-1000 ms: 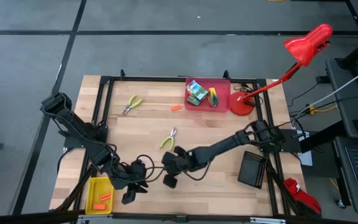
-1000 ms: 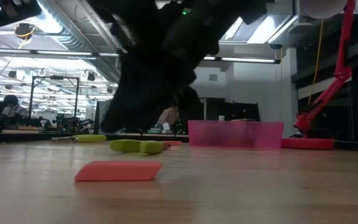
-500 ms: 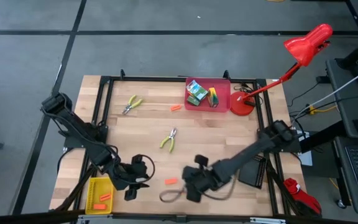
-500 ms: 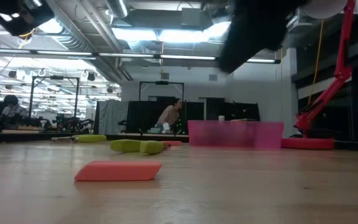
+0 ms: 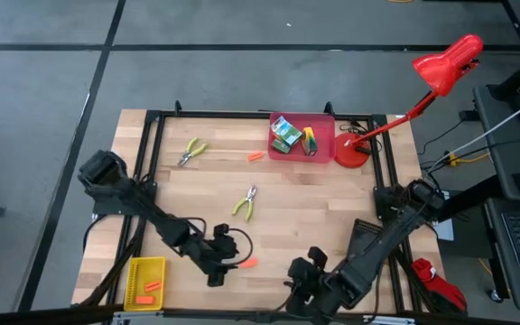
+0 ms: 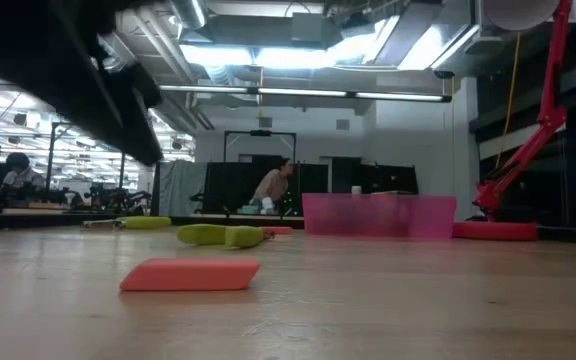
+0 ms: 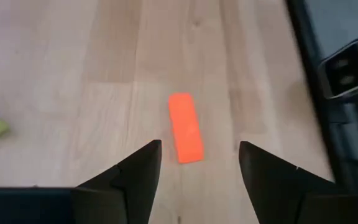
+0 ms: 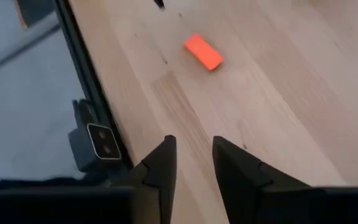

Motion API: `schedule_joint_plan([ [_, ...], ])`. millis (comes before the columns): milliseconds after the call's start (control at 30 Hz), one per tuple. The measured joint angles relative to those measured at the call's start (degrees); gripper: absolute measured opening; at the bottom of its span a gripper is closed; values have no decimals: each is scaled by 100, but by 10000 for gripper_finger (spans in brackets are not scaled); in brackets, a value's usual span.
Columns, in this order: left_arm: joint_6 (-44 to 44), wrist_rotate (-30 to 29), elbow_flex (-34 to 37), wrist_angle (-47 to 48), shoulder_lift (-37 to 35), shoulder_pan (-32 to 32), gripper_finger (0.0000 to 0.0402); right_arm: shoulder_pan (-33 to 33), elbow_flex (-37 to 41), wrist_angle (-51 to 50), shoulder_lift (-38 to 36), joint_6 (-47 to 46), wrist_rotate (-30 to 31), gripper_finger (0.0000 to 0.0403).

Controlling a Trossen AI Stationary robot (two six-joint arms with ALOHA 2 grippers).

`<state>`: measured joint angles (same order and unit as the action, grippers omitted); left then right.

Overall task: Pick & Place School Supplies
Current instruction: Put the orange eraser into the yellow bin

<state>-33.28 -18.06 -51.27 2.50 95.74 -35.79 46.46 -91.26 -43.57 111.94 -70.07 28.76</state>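
An orange stick (image 7: 186,127) lies flat on the wooden table near its front edge, also seen in the high view (image 5: 248,263) and the low view (image 6: 190,275). My left gripper (image 7: 199,147) is open just above and short of it, one finger on each side of its near end, touching nothing. My right gripper (image 8: 193,142) hangs over the table's near edge (image 5: 298,287), open by a narrow gap and empty. Two pliers (image 5: 246,202) (image 5: 190,151) and another orange stick (image 5: 255,156) lie on the table farther back.
A pink bin (image 5: 320,126) at the far edge holds crayon boxes (image 5: 284,134). A yellow bin (image 5: 135,269) at the near left corner holds orange sticks. A black bin (image 5: 365,236) lies partly under my right arm. A red lamp (image 5: 352,152) stands at the far right.
My right gripper has drawn away from the orange stick toward the table's near right, rising. My left gripper has swung from beside the yellow bin toward the right and down to the stick. The stick has stayed where it lay.
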Motion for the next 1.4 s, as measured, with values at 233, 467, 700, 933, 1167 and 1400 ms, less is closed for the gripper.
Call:
schedule_joint_plan([
  [233, -44, -93, -1, -620, 645, 72, 201, 250, 0, 7, -44, -620, 383, 114],
  [467, 368, -567, -376, -815, 1118, 111, 198, 371, 0, 26, -52, -864, 489, 114],
  [700, 481, -540, -755, -493, 1613, 159, 198, 438, 0, 50, -52, -953, 484, 114],
  [933, 242, -616, -769, -187, 1637, 177, 196, 489, 0, 72, -52, -1009, 487, 114],
  [1167, -237, -554, -782, 65, 1618, 181, 149, 500, 0, 76, -52, -1007, 565, 114],
  [1400, -435, -435, -776, 115, 1606, 219, 82, 503, 0, 96, -52, -1007, 686, 114],
])
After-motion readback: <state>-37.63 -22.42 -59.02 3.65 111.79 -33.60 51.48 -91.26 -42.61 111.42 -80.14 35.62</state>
